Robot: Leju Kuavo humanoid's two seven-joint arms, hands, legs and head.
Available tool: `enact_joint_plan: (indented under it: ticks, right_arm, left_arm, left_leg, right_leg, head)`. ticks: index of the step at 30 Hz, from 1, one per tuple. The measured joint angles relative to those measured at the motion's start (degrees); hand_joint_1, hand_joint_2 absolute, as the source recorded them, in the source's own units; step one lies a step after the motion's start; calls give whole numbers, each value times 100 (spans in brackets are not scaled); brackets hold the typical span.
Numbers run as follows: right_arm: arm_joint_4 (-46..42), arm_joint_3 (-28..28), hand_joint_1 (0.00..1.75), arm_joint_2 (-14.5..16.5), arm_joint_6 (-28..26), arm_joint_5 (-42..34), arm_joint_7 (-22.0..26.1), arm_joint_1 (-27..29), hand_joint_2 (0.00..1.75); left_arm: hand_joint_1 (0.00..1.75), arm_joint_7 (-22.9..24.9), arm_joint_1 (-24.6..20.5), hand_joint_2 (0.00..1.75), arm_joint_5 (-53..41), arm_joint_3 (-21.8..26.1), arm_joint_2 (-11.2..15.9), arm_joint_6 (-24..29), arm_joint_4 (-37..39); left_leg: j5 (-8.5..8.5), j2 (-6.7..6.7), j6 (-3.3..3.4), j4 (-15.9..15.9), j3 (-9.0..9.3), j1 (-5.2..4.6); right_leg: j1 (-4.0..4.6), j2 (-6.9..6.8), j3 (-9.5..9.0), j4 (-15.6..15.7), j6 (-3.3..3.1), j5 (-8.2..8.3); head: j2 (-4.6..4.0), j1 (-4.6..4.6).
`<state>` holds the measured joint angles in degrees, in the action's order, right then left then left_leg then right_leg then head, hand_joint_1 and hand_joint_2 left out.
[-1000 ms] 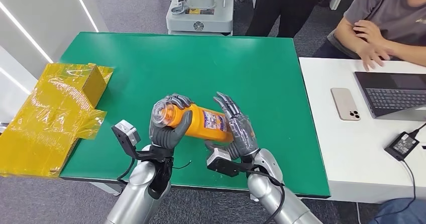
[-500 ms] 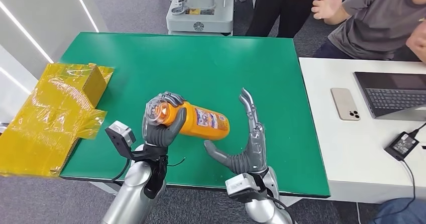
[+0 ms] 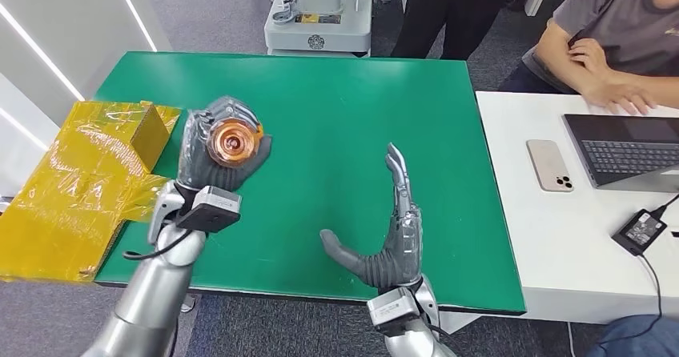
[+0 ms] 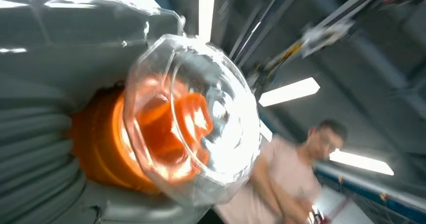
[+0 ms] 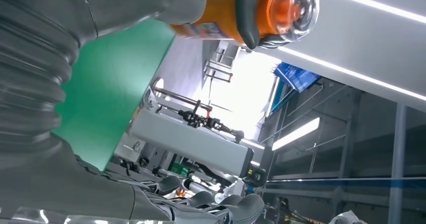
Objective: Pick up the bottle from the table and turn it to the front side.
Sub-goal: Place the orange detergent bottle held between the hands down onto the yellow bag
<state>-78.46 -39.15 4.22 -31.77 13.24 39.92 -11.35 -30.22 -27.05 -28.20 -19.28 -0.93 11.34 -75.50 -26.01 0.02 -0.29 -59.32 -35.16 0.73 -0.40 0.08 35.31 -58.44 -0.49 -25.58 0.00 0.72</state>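
The left hand [image 3: 210,153] held the orange bottle [image 3: 230,139] lifted clear of the green table [image 3: 336,109], over the table's left part and near the yellow wrapped box [image 3: 88,181]. Its fingers were wrapped around the bottle's body just below the neck. In the head view the bottle was seen almost end-on: its clear cap [image 3: 232,137] faced up toward the camera, so its long axis ran roughly along the line of sight, cap end nearest the robot's head and the base hidden behind the hand. The left wrist view showed the same clear cap [image 4: 193,118] with the orange neck inside it, close to the lens and pointing away from the ribbed cover of the hand, with a blurred person behind. In the right wrist view the bottle [image 5: 226,10] appeared above the table edge with dark fingers [image 5: 247,13] across it, the cap to one side and a strip of label on the body. The right hand [image 3: 390,229] stood well apart from the bottle, over the near middle of the table, empty, with its fingers straight and together and its thumb spread wide. On the white desk [image 3: 544,237] to the right lay a phone [image 3: 550,165], a laptop [image 3: 628,149] and a black power adapter [image 3: 640,230], and a seated person's forearms [image 3: 596,69] rested there.
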Motion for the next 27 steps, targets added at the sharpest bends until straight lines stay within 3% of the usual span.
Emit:
enact_joint_plan:
  ticks: [5,11,14,18,24,27]
  right_arm:
    - [-105,1,0,29,51,8,18,128,175]
    - [-263,23,0,55,127,104,15,295,175]
    - [-395,37,0,69,154,142,-4,400,175]
    - [-497,49,0,75,179,141,-20,467,175]
    - [-645,63,0,91,241,214,-60,582,175]
    - [-720,63,0,92,284,245,-90,628,175]
  left_arm:
    - [175,-90,-606,175,-452,0,527,379,696]
    - [175,420,-1079,175,-1607,-96,977,1052,1504]
    - [175,455,-1369,175,-1930,-140,1216,1306,2095]
    - [175,485,-1576,175,-2062,-176,1382,1383,2585]
    - [175,1028,-1819,175,-2820,-254,1603,1661,3415]
    - [175,925,-1905,175,-3055,-269,1720,1701,3882]
  left_leg:
    - [3,1,-4,1,3,0]
    - [2,4,-4,0,2,-1]
    - [2,10,-5,1,4,0]
    - [3,8,-5,2,3,0]
    - [2,19,-5,3,4,0]
    - [2,17,-5,4,3,0]
  right_leg:
    - [0,2,0,-2,-1,1]
    - [0,8,1,0,-1,1]
    - [0,14,2,0,-1,1]
    - [0,11,2,-1,-2,0]
    - [0,22,3,-1,-3,1]
    - [0,19,3,-1,-3,0]
  head:
    - [0,0]
    - [0,0]
    - [0,2]
    - [0,0]
    - [0,0]
    - [0,-1]
